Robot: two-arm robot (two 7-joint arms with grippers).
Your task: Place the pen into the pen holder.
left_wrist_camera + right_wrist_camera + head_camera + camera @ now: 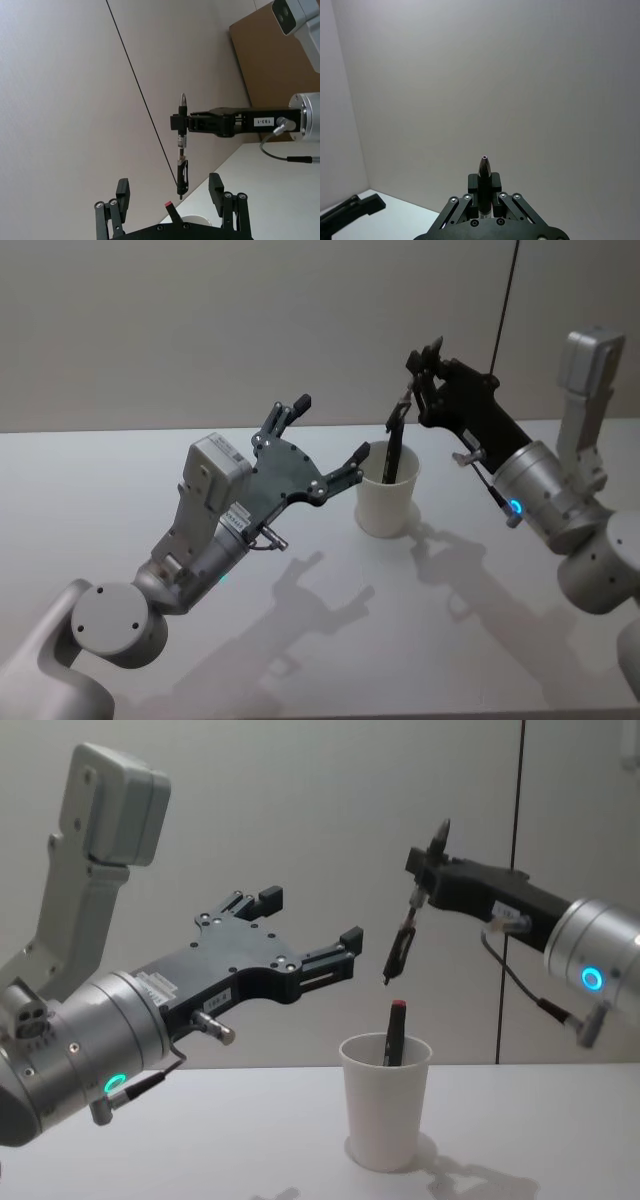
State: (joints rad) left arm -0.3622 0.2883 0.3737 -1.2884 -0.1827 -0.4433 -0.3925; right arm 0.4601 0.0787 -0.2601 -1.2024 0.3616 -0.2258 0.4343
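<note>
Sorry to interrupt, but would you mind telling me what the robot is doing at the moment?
The right gripper is shut on a slim black pen, holding it nearly upright in the air above the plain white paper cup on the white table. Another pen with a red tip already stands in the cup. The left gripper hovers open beside the cup, holding nothing.
</note>
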